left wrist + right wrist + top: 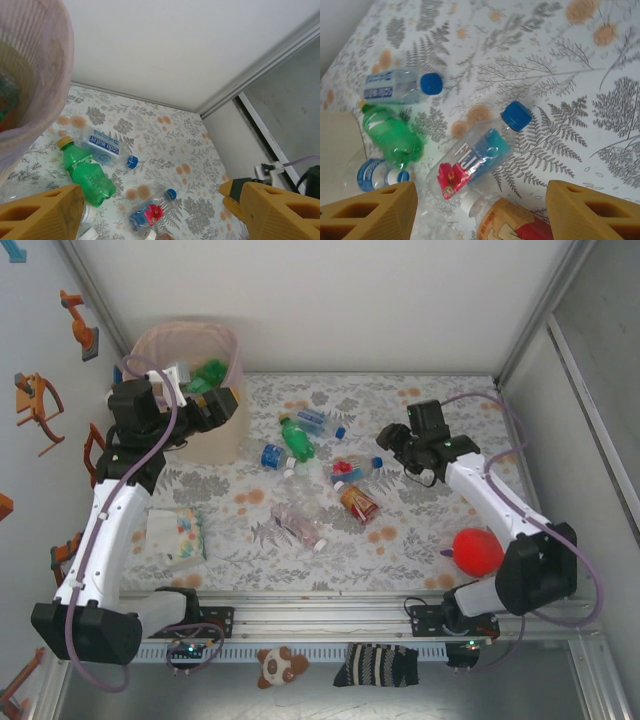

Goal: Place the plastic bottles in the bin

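Note:
The pale pink bin (150, 345) stands at the back left with a green bottle (210, 370) inside; its wall (35, 75) also shows in the left wrist view. My left gripper (217, 405) hangs open and empty beside the bin's right side. Several plastic bottles lie mid-table: a green one (297, 438), a soda water one (320, 423), a Fiji one (355, 468) and an orange-labelled one (358, 502). My right gripper (481, 195) is open above the Fiji bottle (475, 157) and the orange-labelled bottle (515, 222), holding nothing.
A white box with coloured dots (175, 535) lies front left and a red plush toy (478, 552) front right. A crushed clear bottle (298, 522) lies near the front. Enclosure walls stand behind and on both sides.

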You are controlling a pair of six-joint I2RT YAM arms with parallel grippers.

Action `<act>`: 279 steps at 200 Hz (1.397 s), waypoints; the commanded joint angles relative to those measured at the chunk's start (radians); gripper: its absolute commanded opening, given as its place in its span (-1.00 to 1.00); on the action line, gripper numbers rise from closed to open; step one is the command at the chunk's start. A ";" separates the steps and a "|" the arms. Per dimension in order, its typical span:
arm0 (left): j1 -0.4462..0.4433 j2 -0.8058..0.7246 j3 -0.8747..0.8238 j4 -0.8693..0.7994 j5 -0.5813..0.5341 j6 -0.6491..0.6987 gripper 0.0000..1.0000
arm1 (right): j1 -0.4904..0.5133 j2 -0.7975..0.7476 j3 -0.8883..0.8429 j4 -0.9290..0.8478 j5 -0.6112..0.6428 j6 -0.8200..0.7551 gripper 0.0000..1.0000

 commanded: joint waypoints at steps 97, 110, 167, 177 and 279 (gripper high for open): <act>0.002 -0.044 -0.031 0.021 0.003 0.003 0.62 | -0.123 0.303 -0.053 0.276 -0.170 0.433 0.26; 0.002 -0.040 -0.031 0.023 0.003 0.000 0.61 | -0.123 0.329 -0.043 0.295 -0.190 0.444 0.26; 0.001 -0.050 -0.028 0.029 -0.009 -0.005 0.61 | -0.124 0.408 -0.046 0.377 -0.234 0.512 0.18; 0.002 -0.051 -0.027 0.027 -0.014 -0.004 0.61 | -0.124 0.418 -0.046 0.394 -0.244 0.521 0.16; 0.002 -0.037 -0.019 0.028 -0.018 -0.009 0.61 | -0.124 0.458 -0.068 0.473 -0.278 0.574 -0.02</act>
